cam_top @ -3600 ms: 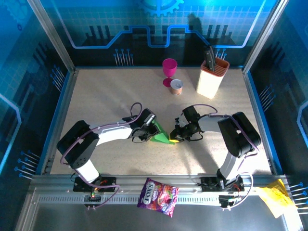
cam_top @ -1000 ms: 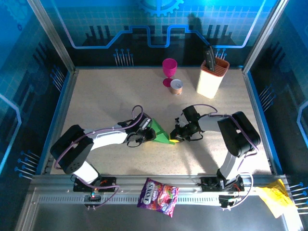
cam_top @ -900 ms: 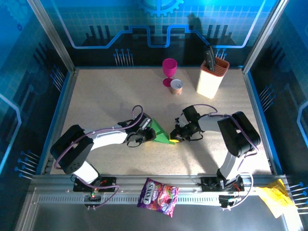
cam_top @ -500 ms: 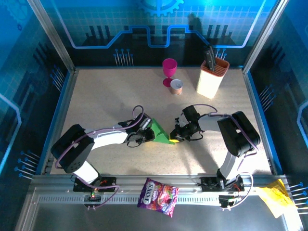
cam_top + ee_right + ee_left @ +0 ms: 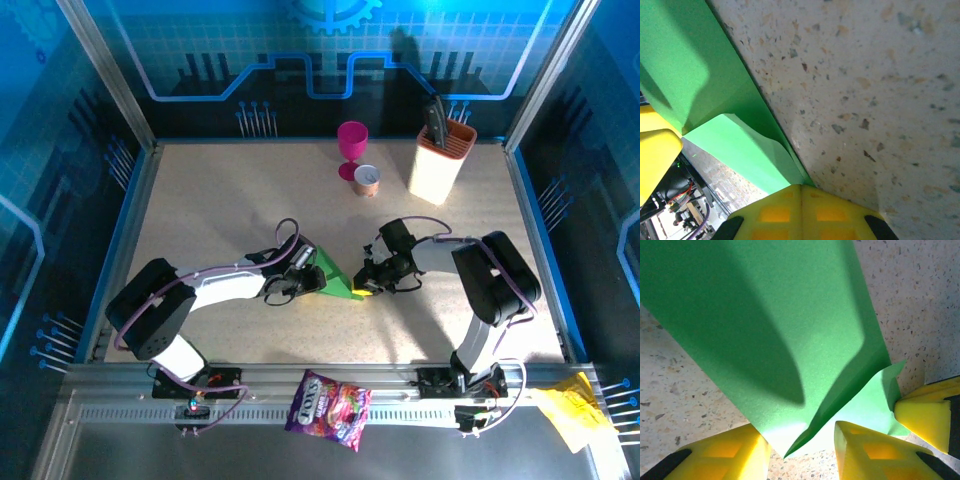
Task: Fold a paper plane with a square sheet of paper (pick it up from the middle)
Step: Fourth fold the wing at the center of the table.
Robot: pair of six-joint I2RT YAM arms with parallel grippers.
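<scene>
The square sheet of paper [image 5: 337, 280] is bright green, creased into a triangular shape, and lies mid-table between both arms. In the left wrist view the sheet of paper [image 5: 765, 325] has a raised flap, and its pointed corner sits in the gap of my left gripper [image 5: 802, 442]. That gripper is open, its yellow fingers [image 5: 725, 455] apart on either side. My left gripper [image 5: 312, 281] is at the sheet's left edge. My right gripper [image 5: 368, 287] is at the right tip. In the right wrist view, the right gripper [image 5: 801, 194] is shut on the paper's [image 5: 735, 150] edge.
A pink goblet [image 5: 351, 148], a small can [image 5: 367, 180] and a knife block [image 5: 440, 160] stand at the back. A purple snack bag [image 5: 328, 397] lies on the front rail [image 5: 120, 390], with crumpled yellow paper [image 5: 570, 408] at the right.
Since the earliest frame my left arm has sunk lower and its gripper has slid slightly down-left along the paper. Over the last second nothing visibly shifted.
</scene>
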